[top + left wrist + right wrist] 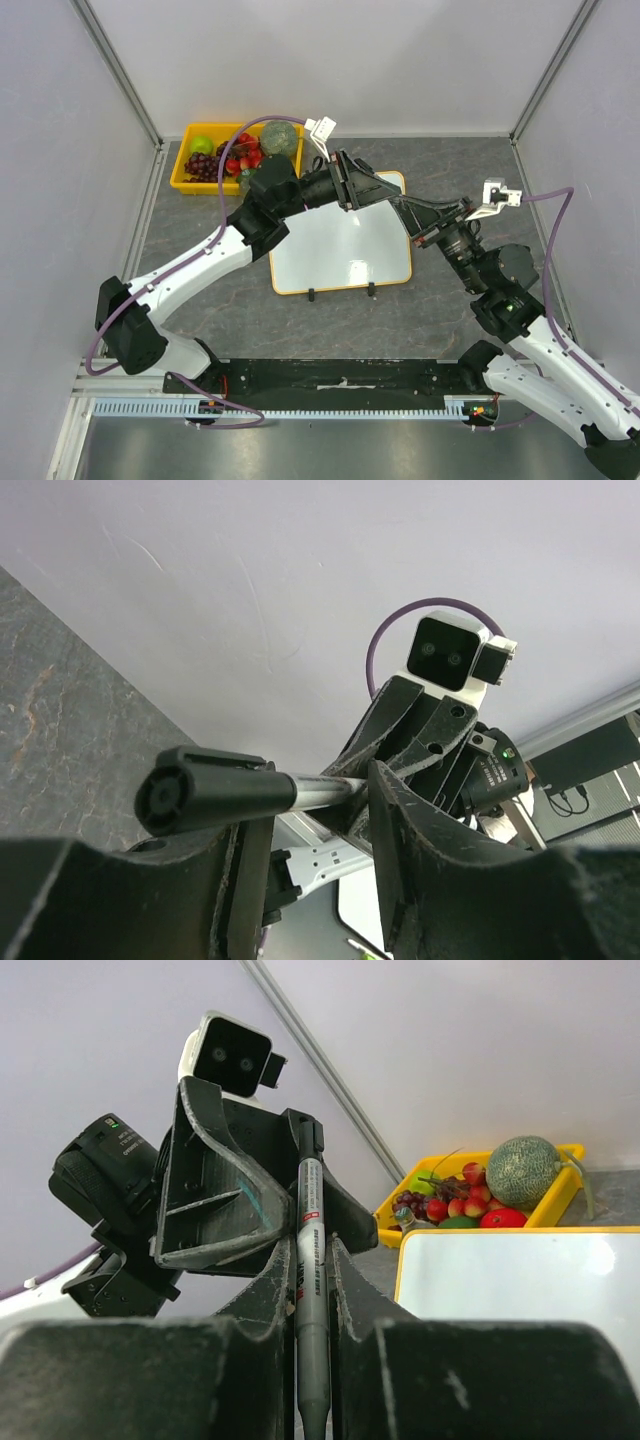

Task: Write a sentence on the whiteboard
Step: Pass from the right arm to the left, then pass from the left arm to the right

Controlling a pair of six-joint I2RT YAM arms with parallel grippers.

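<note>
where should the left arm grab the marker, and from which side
Take the thick black end of the marker, coming in end-on, opposite the right gripper. The right jaws already clamp the grey barrel, and the marker's other end points back at that wrist, so the black end is the free part. Its round sides suit jaws closing from either side.

Enclosed at back, left and right by plain pale wall panels (340, 60). Framed at both rear corners by aluminium posts (120, 70). Floored by a dark grey, stone-patterned table (200, 300). Edged nearside by a slotted rail (330, 411). Lit evenly.
</note>
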